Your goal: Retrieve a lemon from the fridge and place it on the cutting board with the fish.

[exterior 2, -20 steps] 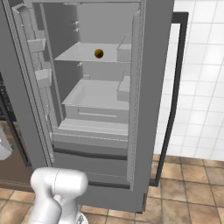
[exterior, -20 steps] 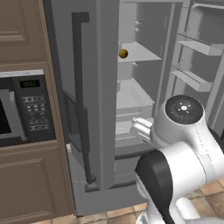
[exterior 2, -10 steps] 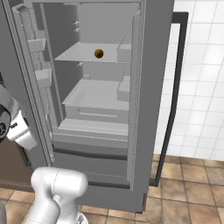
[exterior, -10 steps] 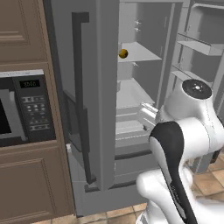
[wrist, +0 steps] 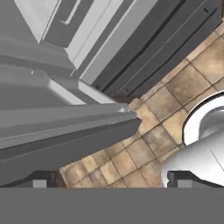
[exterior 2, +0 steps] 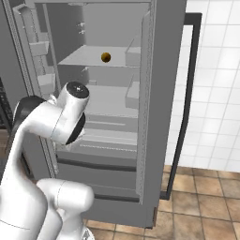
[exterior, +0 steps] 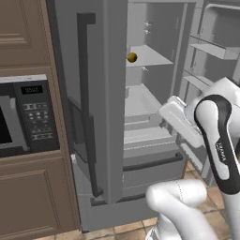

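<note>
You have the fridge [exterior: 108,117] standing with both grey French doors swung wide, the dark vertical bar handle showing on each door and the pale interior with its shelves and door bins open to you. The lemon [exterior: 132,57] is a small, smooth, round yellow-orange fruit resting alone on an upper shelf, near that shelf's front edge. Below the shelves you can see the fridge's lower drawers closed.

Even, flat rendered light—soft shadows (no glare), slightly blurry throughout.
</note>
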Robot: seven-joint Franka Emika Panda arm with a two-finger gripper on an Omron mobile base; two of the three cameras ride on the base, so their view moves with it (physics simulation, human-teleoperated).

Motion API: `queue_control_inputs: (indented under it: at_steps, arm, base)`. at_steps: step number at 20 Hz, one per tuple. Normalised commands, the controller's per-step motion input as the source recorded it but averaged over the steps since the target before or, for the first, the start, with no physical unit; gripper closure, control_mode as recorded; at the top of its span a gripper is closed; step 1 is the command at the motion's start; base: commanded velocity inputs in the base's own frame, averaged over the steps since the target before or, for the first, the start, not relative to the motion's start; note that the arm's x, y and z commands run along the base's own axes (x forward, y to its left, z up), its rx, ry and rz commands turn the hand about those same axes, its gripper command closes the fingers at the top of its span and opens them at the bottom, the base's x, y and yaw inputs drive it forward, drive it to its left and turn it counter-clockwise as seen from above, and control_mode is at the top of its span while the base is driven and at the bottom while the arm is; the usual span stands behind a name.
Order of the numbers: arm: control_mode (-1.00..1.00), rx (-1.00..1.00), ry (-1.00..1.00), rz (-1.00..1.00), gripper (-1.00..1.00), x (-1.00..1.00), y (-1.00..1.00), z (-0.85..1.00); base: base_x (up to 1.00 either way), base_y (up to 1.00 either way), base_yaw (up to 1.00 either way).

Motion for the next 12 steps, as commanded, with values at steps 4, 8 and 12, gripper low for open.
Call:
queue_control_inputs:
  at_steps: [4, 8, 12]
  arm:
    - [-1.0, 0.17, 0.14, 0.14, -1.0, 0.67, 0.1, -0.28]
    - [-1.0, 0.05, 0.09, 0.04, -1.0, 0.58, 0.29, -0.31]
    - [-1.0, 0.05, 0.15, 0.0, -1.0, 0.64, 0.15, -0.47]
  base:
    - [0.0, 0.0, 0.0]
    - [0.0, 0.0, 0.0]
    - [0.0, 0.0, 0.0]
